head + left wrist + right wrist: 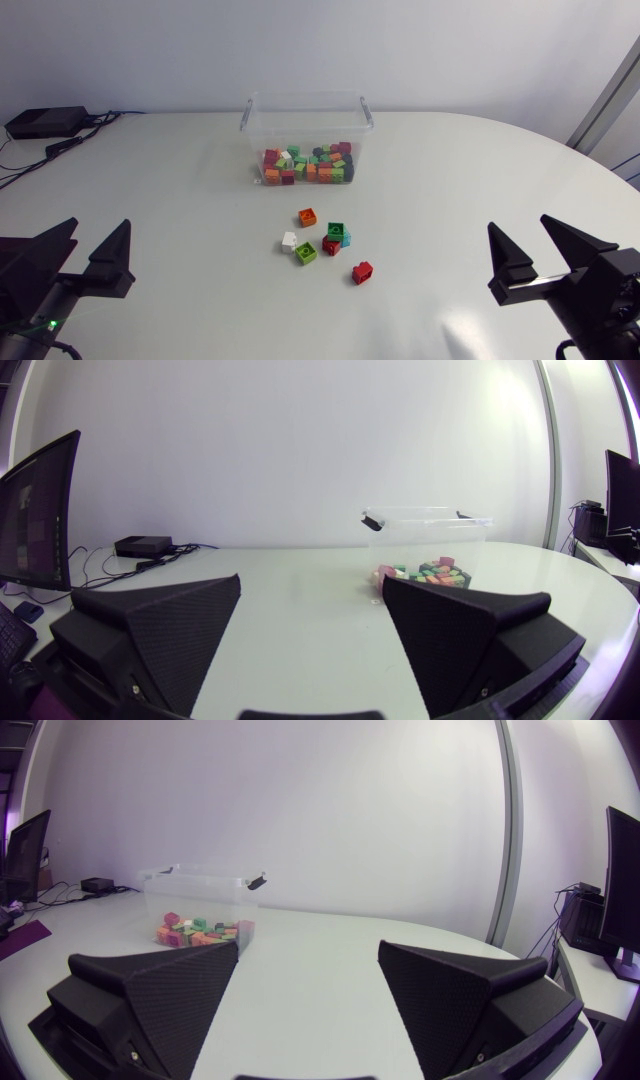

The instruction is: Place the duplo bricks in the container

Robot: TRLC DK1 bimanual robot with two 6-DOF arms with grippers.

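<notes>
Clear plastic container [304, 125] [425, 518] [195, 875] sits open-topped at the far side of the table [480, 170], roughly centred. A jumbled layer of bricks [308, 165] covers its floor: red, orange, green, white and dark purple, too mixed up to count.

Seven loose ones lie on the table in front of it, well apart from the tub. The orange brick [307, 217] is nearest the tub. In front of that, the white brick [289, 241], lime brick [305, 253], green brick [336, 231], dark red brick [331, 246] and teal brick [346, 240] bunch close together. The teal one is mostly tucked behind the green, so I can't tell if they touch. The red brick [362, 272] sits alone, nearest the front edge.

Both wrist views only catch the tub from across the table. The loose bricks can't be made out there, since the claw fingers cover the near table. In the left wrist view one finger also cuts off a lower corner of the tub.

Loads of bare table on both sides of the cluster and toward the front. A black box [45, 122] with cables sits at the far left corner, well away.

Left claw [100, 225] [312, 580] hangs at the front left and right claw [518, 222] [308, 945] at the front right, with both arms cut off at the head view's lower corners. Both have their fingers spread wide, with nothing between them and touching nothing.
</notes>
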